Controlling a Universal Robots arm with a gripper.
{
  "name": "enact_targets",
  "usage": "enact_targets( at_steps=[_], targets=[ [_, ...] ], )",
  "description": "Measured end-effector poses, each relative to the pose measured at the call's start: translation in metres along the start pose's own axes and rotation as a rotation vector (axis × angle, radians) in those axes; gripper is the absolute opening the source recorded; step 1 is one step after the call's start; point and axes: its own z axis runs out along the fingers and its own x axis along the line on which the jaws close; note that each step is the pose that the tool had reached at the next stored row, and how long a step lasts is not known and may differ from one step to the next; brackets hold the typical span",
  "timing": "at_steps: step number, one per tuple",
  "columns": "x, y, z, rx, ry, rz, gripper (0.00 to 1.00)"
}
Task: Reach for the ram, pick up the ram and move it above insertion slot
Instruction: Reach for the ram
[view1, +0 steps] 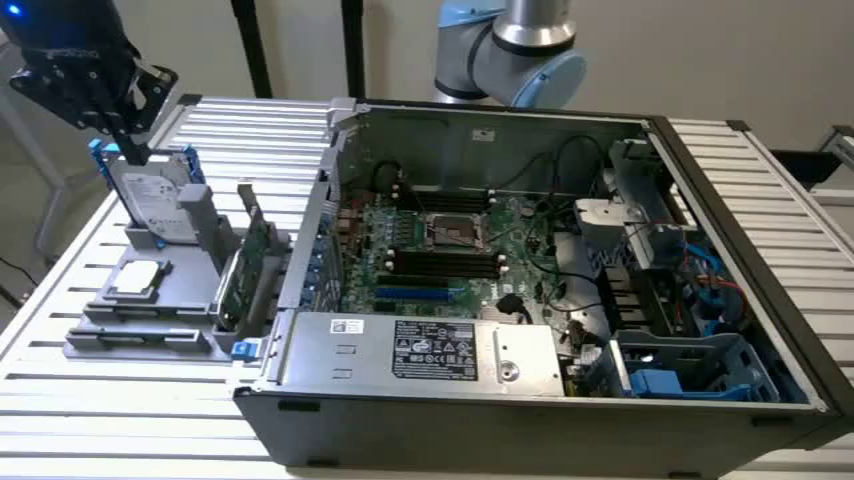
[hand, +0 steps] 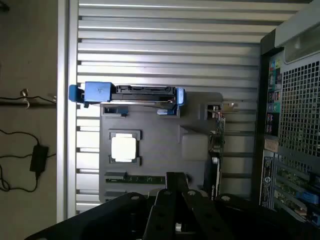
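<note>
The ram (hand: 135, 178) is a thin green stick lying in a slot of the grey holder (hand: 160, 145), just beyond my fingertips in the wrist view. My gripper (view1: 131, 148) hangs high at the exterior view's left, over the back end of the holder (view1: 180, 322) and close to the upright hard drive (view1: 154, 200). The black fingers (hand: 172, 187) come together to one point, so the gripper (hand: 176, 178) is shut with nothing in it. The dark memory slots (view1: 441, 262) lie on the motherboard inside the open computer case (view1: 400, 345).
The holder also carries a silver processor (view1: 140, 280), the blue-railed hard drive (hand: 132, 92) and a taller green expansion card (view1: 243, 275) standing beside the case wall. All of it rests on a slatted metal table (view1: 120, 420). Cables and a drive cage crowd the case's right side.
</note>
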Motion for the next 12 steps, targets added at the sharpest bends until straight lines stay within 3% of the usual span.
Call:
enact_targets(
  at_steps=[12],
  targets=[
    [0.0001, -0.0018, -0.0001, 0.0, 0.0001, 0.0, 0.11]
  ],
)
